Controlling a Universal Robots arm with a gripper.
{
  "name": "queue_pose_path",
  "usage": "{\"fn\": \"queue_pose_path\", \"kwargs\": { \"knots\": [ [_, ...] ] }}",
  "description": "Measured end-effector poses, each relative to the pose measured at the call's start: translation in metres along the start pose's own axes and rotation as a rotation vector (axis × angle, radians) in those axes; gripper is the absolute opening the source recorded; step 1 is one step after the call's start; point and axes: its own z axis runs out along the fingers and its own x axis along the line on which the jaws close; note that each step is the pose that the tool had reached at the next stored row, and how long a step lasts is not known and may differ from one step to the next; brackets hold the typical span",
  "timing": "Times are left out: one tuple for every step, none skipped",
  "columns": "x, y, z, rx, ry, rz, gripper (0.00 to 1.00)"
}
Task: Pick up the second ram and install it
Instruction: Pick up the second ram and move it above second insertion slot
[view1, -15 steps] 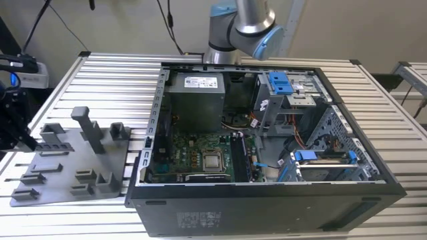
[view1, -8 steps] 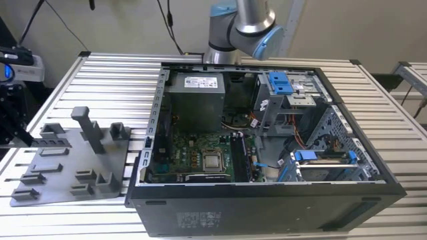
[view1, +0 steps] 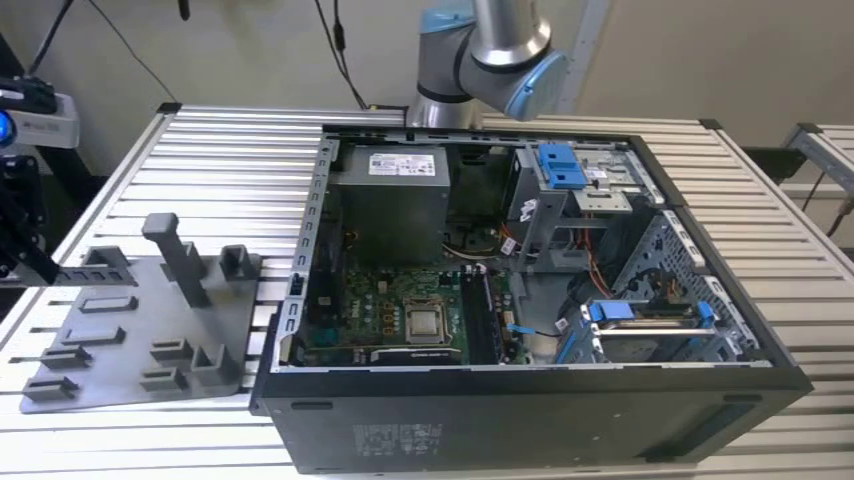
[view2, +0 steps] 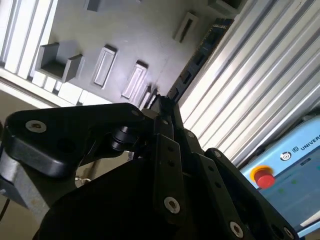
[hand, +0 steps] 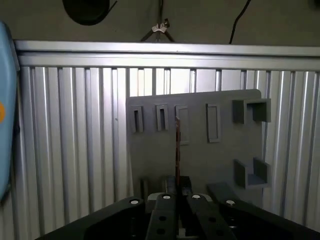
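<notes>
Second ram (view2: 195, 60) is in the hand (view2: 161, 102). It is a thin dark stick with little black chips along it. In the second wrist view the black fingers (view2: 170, 150) come together and pinch one end of the stick, and the rest pokes out past them. So the hand is closed tight on the ram. In that view the stick runs along the line where the grey tray (view2: 125, 35) ends and the ribbed metal tabletop (view2: 260, 90) begins. A blue and white box with a red button (view2: 263, 177) sits beside the tabletop's edge. In the first wrist view the ram (hand: 177, 150) is seen from its thin side, like a straight line coming out of the hand (hand: 178, 187). It lines up with the grey tray (hand: 200, 160), right by one of the long slots that stand in a row there. It is not clear whether the far end of the stick touches the tray or hangs just over it. In the exterior view the grey tray (view1: 234, 310) lies flat near the edge of the tabletop (view1: 214, 150) on the exterior view's left, with a few posts standing up on it. Just beside the tray an open computer case (view1: 534, 420) lies on its side, over the middle of the tabletop. A big green motherboard (view1: 387, 300) lies on the case's floor. The arm's grey and blue joint (view1: 501, 45) rises by the far edge of the tabletop, behind the case.
</notes>
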Motion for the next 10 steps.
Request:
{"fn": "queue_pose_path", "kwargs": {
  "knots": [
    [-0.0001, -0.0001, -0.0019, 0.0000, 0.0000, 0.000, 0.14],
    [-0.0002, -0.0001, -0.0039, 0.0000, 0.0000, 0.000, 0.14],
    [-0.0003, -0.0002, -0.0059, 0.0000, 0.0000, 0.000, 0.14],
    [-0.0004, -0.0003, -0.0080, 0.0000, 0.0001, 0.000, 0.14],
    [-0.0005, -0.0004, -0.0103, -0.0001, 0.0001, 0.000, 0.14],
    [-0.0007, -0.0005, -0.0126, 0.0000, 0.0001, 0.000, 0.14],
    [-0.0008, -0.0005, -0.0150, 0.0000, 0.0000, 0.000, 0.14],
    [-0.0009, -0.0007, -0.0175, 0.0000, 0.0000, 0.000, 0.14],
    [-0.0011, -0.0007, -0.0201, 0.0001, 0.0000, 0.000, 0.14],
    [-0.0012, -0.0008, -0.0227, 0.0000, 0.0001, 0.000, 0.14]
  ]
}}
